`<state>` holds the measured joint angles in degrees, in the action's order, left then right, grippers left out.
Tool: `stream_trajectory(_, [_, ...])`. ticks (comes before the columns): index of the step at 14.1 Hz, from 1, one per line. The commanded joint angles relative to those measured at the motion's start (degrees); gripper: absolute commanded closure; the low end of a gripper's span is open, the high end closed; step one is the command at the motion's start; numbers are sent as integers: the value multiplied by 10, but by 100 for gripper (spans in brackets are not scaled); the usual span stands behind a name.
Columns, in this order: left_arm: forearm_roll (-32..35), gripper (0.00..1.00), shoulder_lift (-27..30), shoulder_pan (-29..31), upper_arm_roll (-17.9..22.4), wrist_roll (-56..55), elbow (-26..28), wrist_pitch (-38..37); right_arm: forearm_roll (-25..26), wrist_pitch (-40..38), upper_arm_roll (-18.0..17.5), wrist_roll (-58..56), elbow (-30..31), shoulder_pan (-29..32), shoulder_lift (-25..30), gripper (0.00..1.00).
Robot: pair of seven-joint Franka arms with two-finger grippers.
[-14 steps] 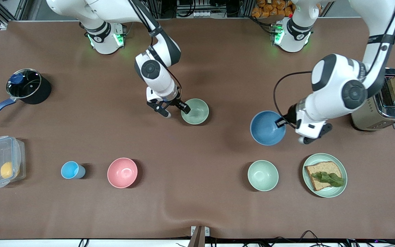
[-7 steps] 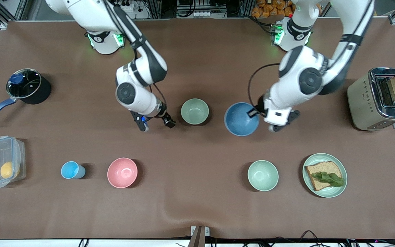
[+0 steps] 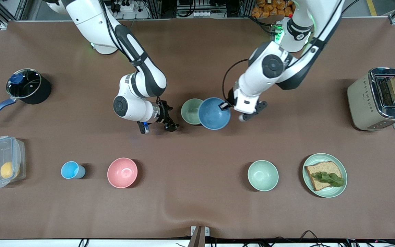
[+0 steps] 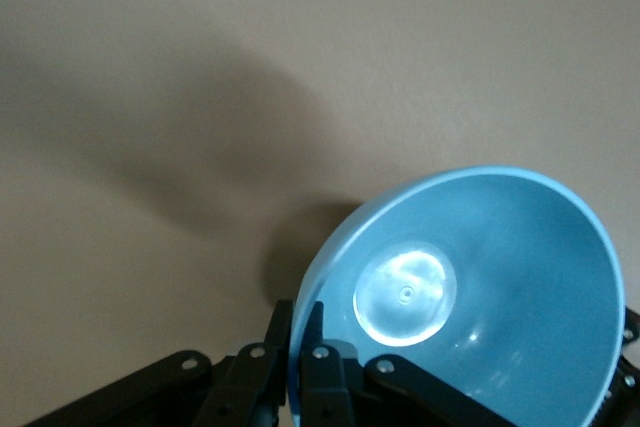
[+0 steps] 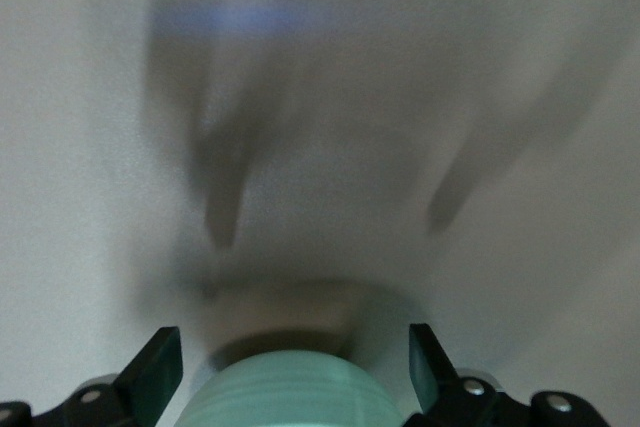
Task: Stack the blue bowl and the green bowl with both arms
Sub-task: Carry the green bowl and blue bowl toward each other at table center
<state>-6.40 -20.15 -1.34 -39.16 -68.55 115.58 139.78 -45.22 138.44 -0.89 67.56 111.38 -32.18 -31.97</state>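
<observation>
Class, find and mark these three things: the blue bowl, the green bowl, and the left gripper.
blue bowl (image 3: 214,114): front view, on its inner floor.
green bowl (image 3: 190,110): front view, on the uncovered inner wall.
left gripper (image 3: 223,106): front view, at the fingertips on the blue bowl's rim.

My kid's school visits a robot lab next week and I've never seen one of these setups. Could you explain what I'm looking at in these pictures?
These are two white robot arms bolted at one edge of a brown table, each ending in a two-finger gripper. The wide picture comes from a high camera facing them; the two close-ups come from cameras on the arms' wrists.

The left gripper is shut on the rim of a blue bowl, carrying it over the edge of a green bowl on the table; its wrist view looks into that blue bowl. The right gripper is open, empty, beside the green bowl.

Also on the table: a pot, a plastic box, a cup, a pink bowl, a pale green bowl, a plate with bread, and a toaster.
</observation>
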Motion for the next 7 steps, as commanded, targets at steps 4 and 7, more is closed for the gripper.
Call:
stream_trajectory(4, [56, 100, -55, -27, 2, -47, -3, 47, -48, 31, -4, -23, -5, -17, -15, 0])
stream_trajectory(7, [133, 100, -82, -38, 1, -118, -8, 66, -53, 49, -4, -23, -5, -28, -21, 0])
